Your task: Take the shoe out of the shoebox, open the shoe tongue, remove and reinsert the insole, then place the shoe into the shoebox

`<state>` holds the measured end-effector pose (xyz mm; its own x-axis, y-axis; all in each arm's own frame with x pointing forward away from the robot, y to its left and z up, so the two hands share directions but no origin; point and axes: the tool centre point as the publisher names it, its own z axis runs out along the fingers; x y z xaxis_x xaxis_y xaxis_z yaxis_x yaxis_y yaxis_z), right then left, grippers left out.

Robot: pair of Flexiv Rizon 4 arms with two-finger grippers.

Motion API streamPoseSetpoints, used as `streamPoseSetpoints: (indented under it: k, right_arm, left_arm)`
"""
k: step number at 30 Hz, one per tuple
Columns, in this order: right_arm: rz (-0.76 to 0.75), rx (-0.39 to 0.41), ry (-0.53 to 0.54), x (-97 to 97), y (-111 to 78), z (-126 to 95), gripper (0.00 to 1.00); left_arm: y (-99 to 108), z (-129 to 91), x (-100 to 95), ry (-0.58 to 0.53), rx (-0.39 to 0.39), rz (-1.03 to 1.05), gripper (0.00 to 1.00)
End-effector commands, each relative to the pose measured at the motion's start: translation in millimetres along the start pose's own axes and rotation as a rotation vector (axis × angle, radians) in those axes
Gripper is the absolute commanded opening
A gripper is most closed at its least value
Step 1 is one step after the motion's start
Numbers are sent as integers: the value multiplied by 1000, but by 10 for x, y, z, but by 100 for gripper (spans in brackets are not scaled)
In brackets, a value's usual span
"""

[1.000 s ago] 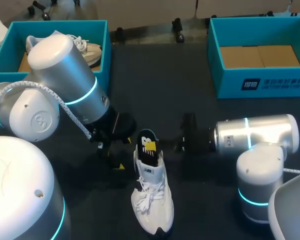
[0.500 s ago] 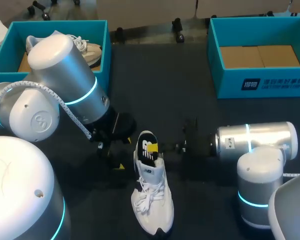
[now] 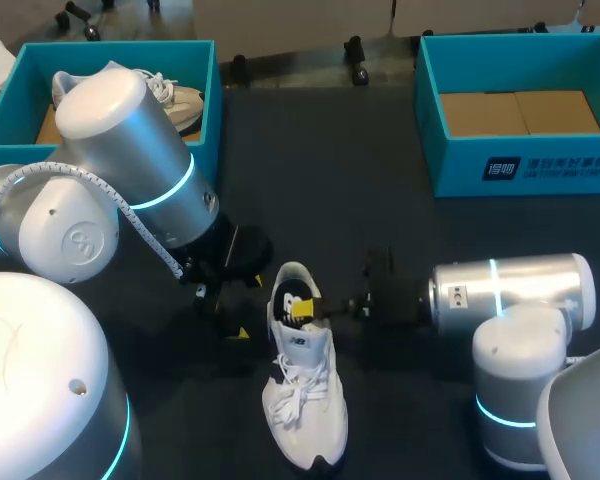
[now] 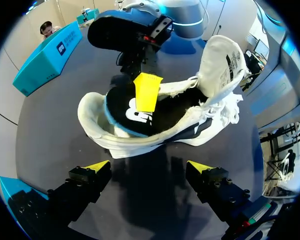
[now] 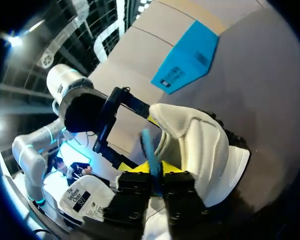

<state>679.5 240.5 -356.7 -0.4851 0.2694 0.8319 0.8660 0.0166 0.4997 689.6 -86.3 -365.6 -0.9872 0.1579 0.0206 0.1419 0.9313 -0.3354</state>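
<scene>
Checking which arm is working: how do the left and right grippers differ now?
The left gripper is open and empty; the right gripper is shut on the insole. The left gripper sits outside the shoe; the right gripper's tips are inside its opening. Both have yellow tips.

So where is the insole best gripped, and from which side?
Grip the insole by its heel edge, from the right through the shoe collar: only that end shows, the rest runs hidden toward the toe. The right end effector pinches it there.
</scene>
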Motion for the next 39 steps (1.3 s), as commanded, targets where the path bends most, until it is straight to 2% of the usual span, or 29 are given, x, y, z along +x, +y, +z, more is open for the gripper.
streamPoseSetpoints:
  k: [1, 6, 9, 11, 14, 20, 23, 25, 30, 33, 39]
  right_arm:
    - [-57, -7, -46, 82, 19, -27, 49]
    - [-163, -13, -84, 163, 82, -59, 59]
    - [-195, -16, -94, 182, 111, -78, 69]
    - [-201, -19, -93, 168, 138, -95, 71]
    - [-208, -16, -83, 112, 177, -110, 67]
    - [-236, 0, -52, -13, 256, -107, 67]
    - [-243, 8, -43, -55, 282, -88, 60]
    - [-244, 12, -36, -75, 295, -78, 48]
    - [-249, 17, -35, -87, 322, -60, 42]
    - [-233, 23, -41, -79, 326, -49, 0]
    - [-99, 6, -46, -108, 255, -38, 0]
  left_arm:
    - [2, 9, 1, 0, 2, 1, 100]
    - [2, 9, 1, 0, 2, 1, 100]
    - [2, 9, 1, 0, 2, 1, 100]
    - [2, 9, 1, 0, 2, 1, 100]
    - [2, 9, 1, 0, 2, 1, 100]
    - [2, 9, 1, 0, 2, 1, 100]
    - [2, 9, 1, 0, 2, 1, 100]
    - [2, 9, 1, 0, 2, 1, 100]
    - [2, 9, 1, 0, 2, 1, 100]
    - [2, 9, 1, 0, 2, 1, 100]
    - [2, 9, 1, 0, 2, 1, 100]
